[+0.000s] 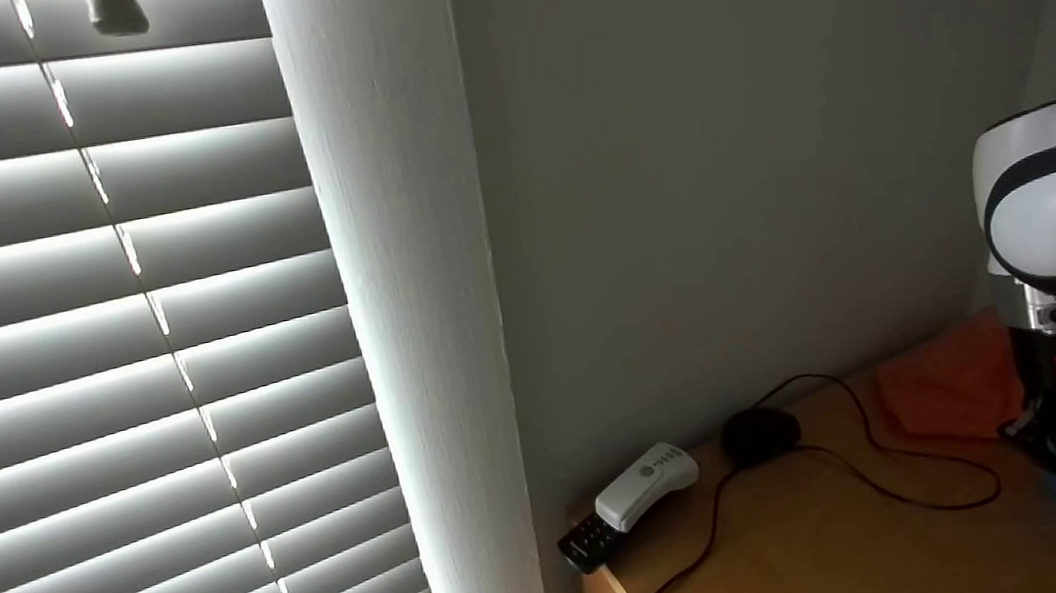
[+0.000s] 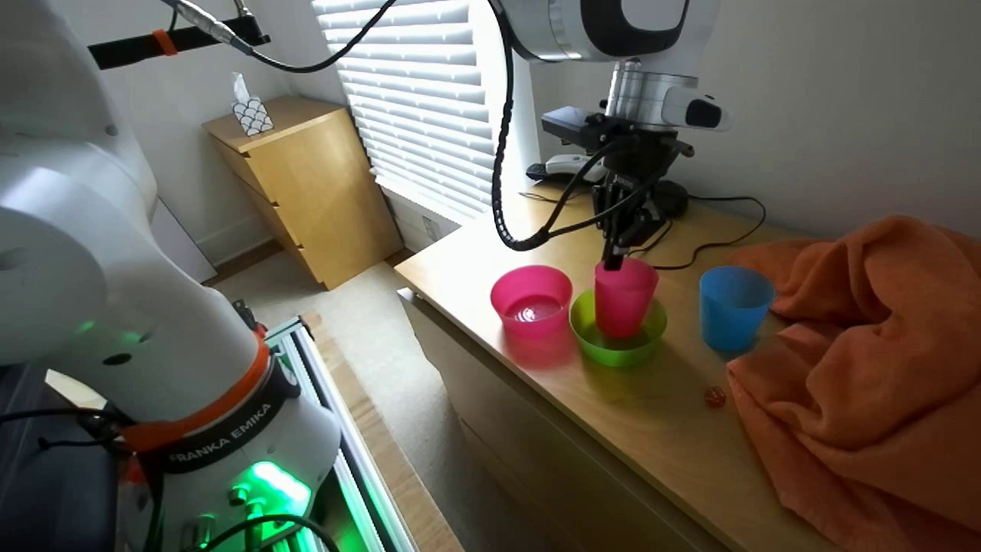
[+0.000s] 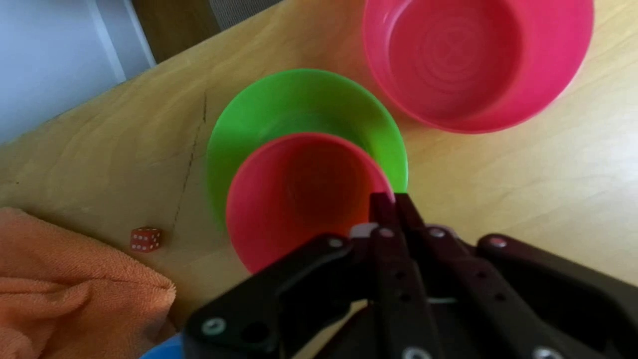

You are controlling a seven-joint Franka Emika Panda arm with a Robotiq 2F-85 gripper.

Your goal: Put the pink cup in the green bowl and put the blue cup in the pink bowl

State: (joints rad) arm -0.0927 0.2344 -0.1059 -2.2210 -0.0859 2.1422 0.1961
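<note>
Pink cup [image 2: 625, 303]: directly below the Robotiq gripper [image 3: 393, 198], about upright inside the green bowl [image 2: 613, 356]; can't tell whether its base touches the bowl floor. Gripper has its fingers drawn together on the cup rim, only the thin wall between the tips, clearest in the wrist view.

Wood-topped cabinet [image 2: 651, 414]: under the gripper. Franka arm [image 2: 184, 284]: last link straight above the gripper; base well apart, far left of it in an exterior view. Wooden drawer unit [image 2: 329, 192]: also far left of the gripper, well apart. Orange towel [image 2: 881, 383]: heaped, right of the gripper in an exterior view, past the blue cup [image 2: 736, 314]. Pink bowl [image 2: 529, 328]: left of the fingertips and lower, just beside the green bowl, contact unclear. Green bowl: below the tips, around the lower part of the pink cup. Blue cup: upright, right of the gripper; wrist view catches only a sliver, left of the gripper's body. White handheld device [image 1: 647, 485]: left of the gripper in an exterior view, well apart, lying partly over a black remote [image 1: 591, 543]. Red die [image 3: 145, 239]: left of the fingertips in the wrist view, white pips, near the towel edge.
</note>
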